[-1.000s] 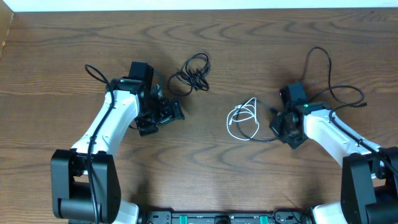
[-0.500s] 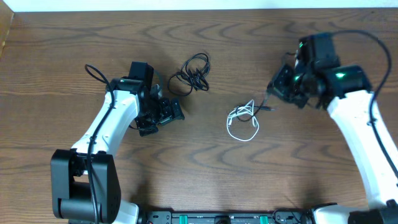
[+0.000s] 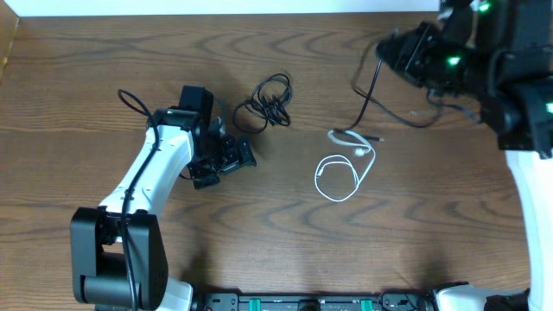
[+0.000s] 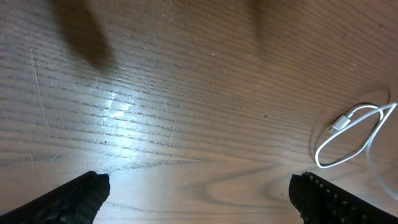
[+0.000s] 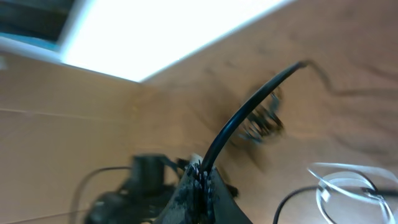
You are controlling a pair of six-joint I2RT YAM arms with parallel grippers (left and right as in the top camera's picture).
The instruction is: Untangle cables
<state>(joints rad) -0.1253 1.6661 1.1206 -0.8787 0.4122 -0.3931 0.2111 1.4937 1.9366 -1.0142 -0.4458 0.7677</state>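
My right gripper (image 3: pixel 390 52) is raised high at the far right and shut on a black cable (image 3: pixel 366 97). That cable hangs down to the table, its plug lying next to the white cable (image 3: pixel 340 169). In the right wrist view the jaws (image 5: pixel 202 182) pinch this black cable (image 5: pixel 249 112), with the white cable (image 5: pixel 348 180) below. A second black cable (image 3: pixel 268 102) lies coiled at the far middle. My left gripper (image 3: pixel 221 161) is open and empty, low over the wood; its wrist view shows the jaws (image 4: pixel 199 199) apart and the white cable (image 4: pixel 351 134) at the right.
The wooden table (image 3: pixel 285 233) ends at a white strip along its far edge. The left arm (image 3: pixel 151 173) lies across the left side. The thicker black arm cable (image 3: pixel 131 104) loops beside it.
My right gripper has risen and moved to the far right, pulling the black cable up and away. The white cable has been dragged and spread out. The left arm has not moved.
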